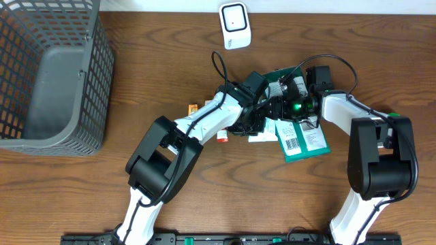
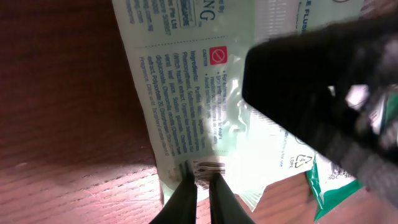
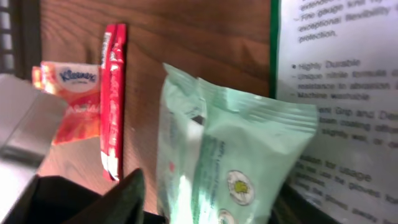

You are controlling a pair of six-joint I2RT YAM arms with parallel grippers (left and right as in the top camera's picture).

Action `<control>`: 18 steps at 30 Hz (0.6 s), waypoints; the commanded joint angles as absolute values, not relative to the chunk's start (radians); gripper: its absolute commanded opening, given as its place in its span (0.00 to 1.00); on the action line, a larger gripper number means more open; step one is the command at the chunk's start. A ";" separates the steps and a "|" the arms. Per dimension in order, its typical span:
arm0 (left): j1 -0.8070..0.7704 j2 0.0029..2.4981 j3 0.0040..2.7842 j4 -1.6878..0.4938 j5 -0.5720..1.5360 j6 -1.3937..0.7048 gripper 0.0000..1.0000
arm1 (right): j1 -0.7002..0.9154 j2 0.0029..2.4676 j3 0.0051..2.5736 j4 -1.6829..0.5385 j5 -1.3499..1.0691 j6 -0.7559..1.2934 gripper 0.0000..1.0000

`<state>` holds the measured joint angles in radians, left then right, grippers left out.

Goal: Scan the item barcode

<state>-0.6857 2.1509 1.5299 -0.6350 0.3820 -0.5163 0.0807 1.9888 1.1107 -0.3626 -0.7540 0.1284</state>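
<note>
The brown wooden surface (image 1: pixel 170 54) carries a grey wire basket (image 1: pixel 95 68) at its far left and a small white scanner (image 1: pixel 234 26) near the back edge. Around the middle lies a loose cluster of packs: a dark green pack (image 1: pixel 303 143) with a white barcode label facing up, a small orange tissue pack (image 3: pixel 71 99) and, just beside it, a thin red packet (image 3: pixel 113 93). A pale mint packet (image 3: pixel 230 143) sits among them, crumpled and tilted; whether it rests on the wood is hard to tell.

You can pass freely over bare table (image 1: pixel 163 61) between the wire basket (image 1: pixel 95 82) at far left and the scanner (image 1: pixel 234 26) at the far edge. Mid-table, the left arm (image 1: pixel 204 119) and right arm (image 1: pixel 340 109) meet over the packets (image 1: pixel 303 141), blocking that way.
</note>
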 commanded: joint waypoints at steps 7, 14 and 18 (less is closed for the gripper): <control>-0.687 2.200 1.496 -0.643 0.323 -0.498 0.11 | 0.094 2.000 1.098 -0.371 -0.757 0.134 0.41; -0.687 2.200 1.496 -0.643 0.320 -0.498 0.11 | 0.094 2.001 1.097 -0.378 -0.757 0.134 0.22; -0.687 2.200 1.496 -0.643 0.320 -0.498 0.11 | 0.094 2.001 1.097 -0.379 -0.757 0.134 0.19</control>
